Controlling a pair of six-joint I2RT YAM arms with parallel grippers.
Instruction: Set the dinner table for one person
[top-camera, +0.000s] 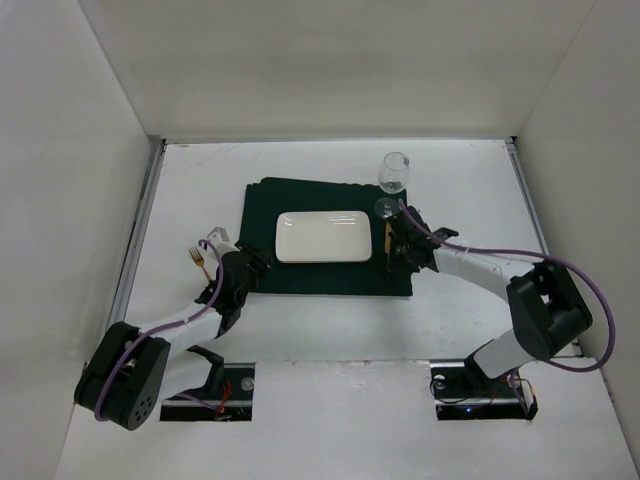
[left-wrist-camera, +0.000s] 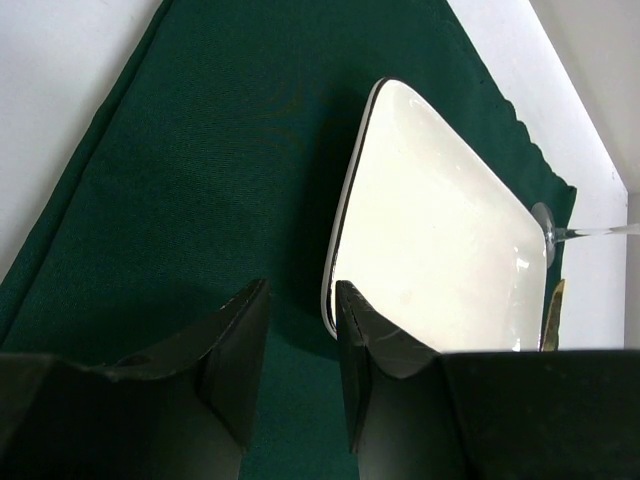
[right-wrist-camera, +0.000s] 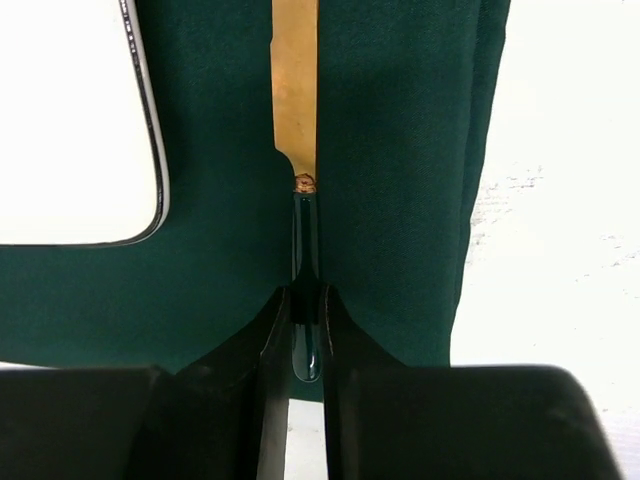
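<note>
Knife (right-wrist-camera: 296, 100) first: we see it along the green placemat (right-wrist-camera: 400, 150), just right of the plate (right-wrist-camera: 70, 120). Its gold blade points straight away from our right gripper (right-wrist-camera: 305, 305), and its long axis runs parallel to the plate's short edge. Those jaws are clamped on its dark handle, in line with it. The placemat sits mid dinner table (right-wrist-camera: 560, 200). Our left gripper (left-wrist-camera: 300, 300) hangs over the placemat's left part, jaws apart and empty. The fork (top-camera: 197, 258) lies on bare tabletop beside that arm, so we judge it the nearer one for it.
</note>
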